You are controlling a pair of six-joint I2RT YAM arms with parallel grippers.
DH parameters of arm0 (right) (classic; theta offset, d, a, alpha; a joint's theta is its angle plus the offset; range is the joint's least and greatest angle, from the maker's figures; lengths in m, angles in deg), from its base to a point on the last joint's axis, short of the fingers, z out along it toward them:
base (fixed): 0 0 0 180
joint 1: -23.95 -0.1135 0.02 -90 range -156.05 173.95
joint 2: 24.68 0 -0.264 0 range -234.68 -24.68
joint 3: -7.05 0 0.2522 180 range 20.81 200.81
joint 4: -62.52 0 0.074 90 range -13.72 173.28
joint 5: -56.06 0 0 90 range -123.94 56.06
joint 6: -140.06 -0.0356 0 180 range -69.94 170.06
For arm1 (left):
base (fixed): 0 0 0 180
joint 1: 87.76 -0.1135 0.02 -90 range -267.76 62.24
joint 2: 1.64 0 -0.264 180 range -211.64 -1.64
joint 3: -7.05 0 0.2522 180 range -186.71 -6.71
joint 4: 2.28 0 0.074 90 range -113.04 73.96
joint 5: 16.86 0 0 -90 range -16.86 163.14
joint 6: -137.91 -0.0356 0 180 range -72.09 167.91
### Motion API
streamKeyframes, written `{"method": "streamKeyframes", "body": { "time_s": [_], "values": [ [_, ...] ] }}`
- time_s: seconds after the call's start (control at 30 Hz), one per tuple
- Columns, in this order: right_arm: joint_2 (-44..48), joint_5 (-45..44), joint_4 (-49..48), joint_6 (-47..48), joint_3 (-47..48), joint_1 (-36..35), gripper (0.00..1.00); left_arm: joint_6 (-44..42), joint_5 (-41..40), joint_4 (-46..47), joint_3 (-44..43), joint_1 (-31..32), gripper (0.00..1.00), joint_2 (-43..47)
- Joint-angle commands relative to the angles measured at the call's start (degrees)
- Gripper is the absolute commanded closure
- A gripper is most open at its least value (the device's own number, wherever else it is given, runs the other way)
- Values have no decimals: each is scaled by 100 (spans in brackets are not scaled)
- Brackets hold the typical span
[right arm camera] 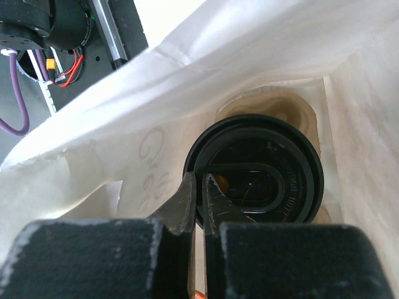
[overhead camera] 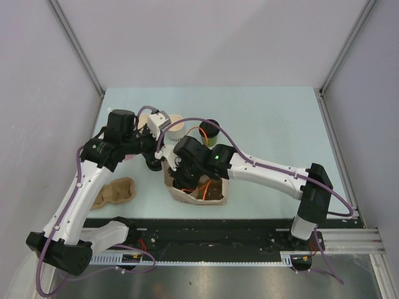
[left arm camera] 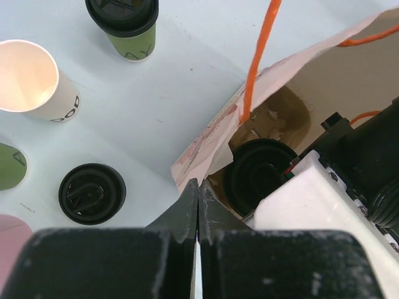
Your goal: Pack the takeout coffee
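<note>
One lidded cup (right arm camera: pixel 265 171) in bag (right arm camera: pixel 143 93), just past R tool (right arm camera: pixel 199 187) tips.

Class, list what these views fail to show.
The lidded cup in the paper bag: sides hidden by bag walls, both wrist views.
Bag's inside, top view: partly covered by the right arm.
The left gripper, left wrist view: shut at the bag rim; whether paper is pinched is hidden by its fingers.
The pink cup: cut off at left wrist view's corner.

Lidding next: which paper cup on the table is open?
The white-sided paper cup with dark print; the green-sided paper cup wears a round black lid.
</note>
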Motion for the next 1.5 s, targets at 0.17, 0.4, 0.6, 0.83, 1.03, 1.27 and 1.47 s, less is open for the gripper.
{"method": "streamKeyframes", "body": {
  "time_s": [0.17,0.4,0.6,0.83,1.03,1.27,1.47],
  "values": [
    [-214,-1,-338,129,-318,96,82,-58,510,-162,-107,152,100,-18],
    [199,-124,-391,59,-29,8,61,-111,370,-180,-45,161,99,-71],
    [585,-256,-434,94,112,-45,49,-155,194,-232,-19,178,100,-80],
    [1112,-440,-759,191,148,-97,37,-252,106,-267,-10,196,99,-115],
    [1455,-791,-1031,226,51,-97,28,-340,80,-302,-27,196,100,-97],
    [1772,-942,-1322,173,33,-97,27,-366,54,-329,-27,205,100,-106],
    [2097,-986,-1603,155,-55,-124,26,-392,-26,-338,-10,213,100,-27]
  ]
}}
